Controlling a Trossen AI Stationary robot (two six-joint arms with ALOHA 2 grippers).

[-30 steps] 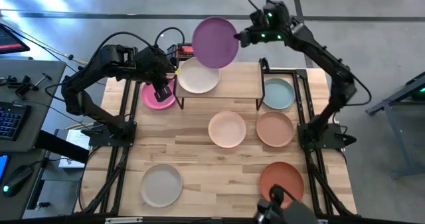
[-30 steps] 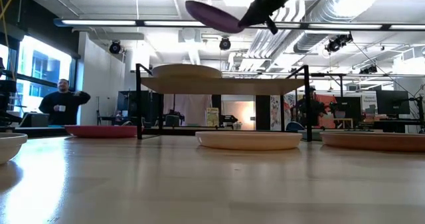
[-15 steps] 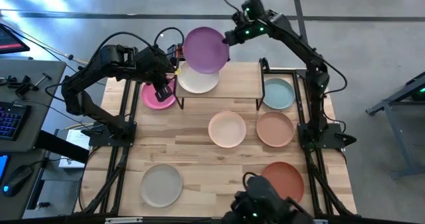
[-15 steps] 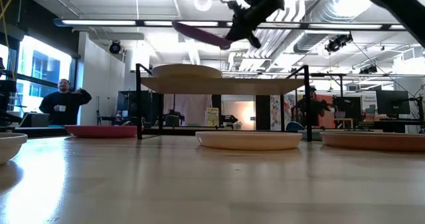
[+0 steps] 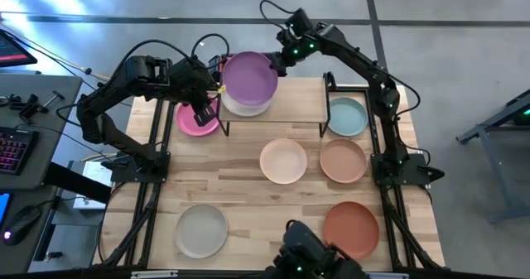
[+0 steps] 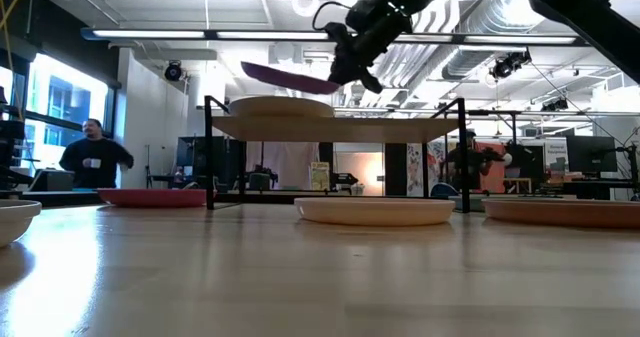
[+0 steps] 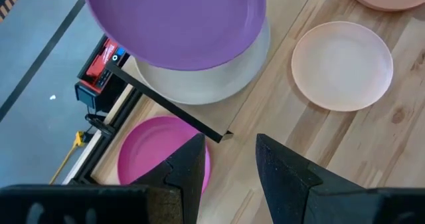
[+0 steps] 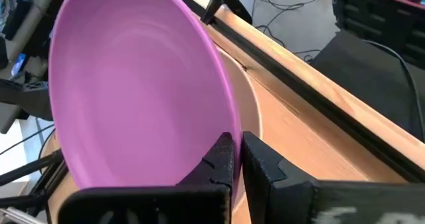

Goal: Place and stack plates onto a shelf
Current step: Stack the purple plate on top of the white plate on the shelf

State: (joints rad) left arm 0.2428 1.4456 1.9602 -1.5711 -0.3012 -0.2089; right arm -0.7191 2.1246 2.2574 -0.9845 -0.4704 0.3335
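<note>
High view counts eight plates: the purple plate (image 5: 251,77) held near the top centre, an off-white plate (image 5: 246,105) under it on the shelf (image 5: 294,105), a pink plate (image 5: 195,122) at the shelf's left end, a pale teal plate (image 5: 346,117) to its right, a peach plate (image 5: 283,161) and a tan plate (image 5: 343,161) mid-frame, a grey plate (image 5: 201,231) lower left and a terracotta plate (image 5: 351,227) lower right. There are three arms. The right gripper (image 5: 281,61) is clamped on the purple plate's rim; the right wrist view shows its fingers (image 8: 255,164) pinching that rim. The low view alone shows the purple plate tilted and clear of the off-white plate, and a person (image 6: 92,157) far left. The left gripper (image 5: 201,113) hangs over the pink plate; the left wrist view shows its fingers (image 7: 285,174) parted and holding nothing.
</note>
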